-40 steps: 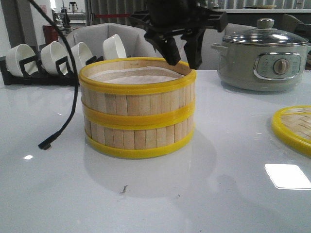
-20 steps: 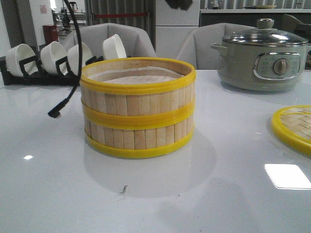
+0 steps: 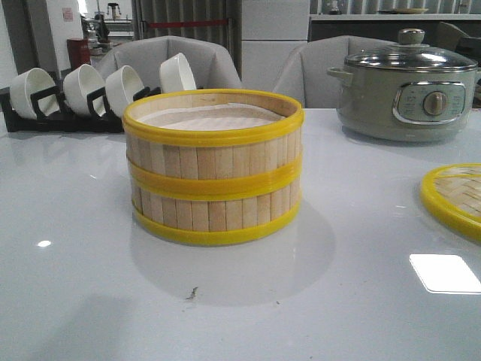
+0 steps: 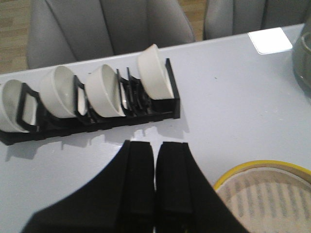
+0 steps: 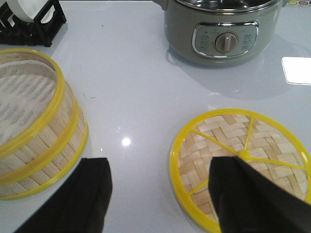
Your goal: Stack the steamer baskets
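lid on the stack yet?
No: the woven lid lies flat on the table, apart from the stacked steamer baskets.

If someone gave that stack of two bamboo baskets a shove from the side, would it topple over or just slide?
The steamer baskets would probably slide rather than tip: the stack looks wider than it is tall and sits flat. The table is glossy, and the baskets' bottom rim looks like smooth plastic, so grip seems low. The slatted bamboo walls suggest little weight, so a push high up might shift the top basket off the lower one.

One steamer basket (image 3: pixel 213 131) sits on the other (image 3: pixel 216 212) mid-bench (image 3: pixel 90 301); lid (image 3: pixel 455 198) right, cooker (image 3: pixel 406 86) far right, bowl rack (image 3: pixel 75 94) far left.
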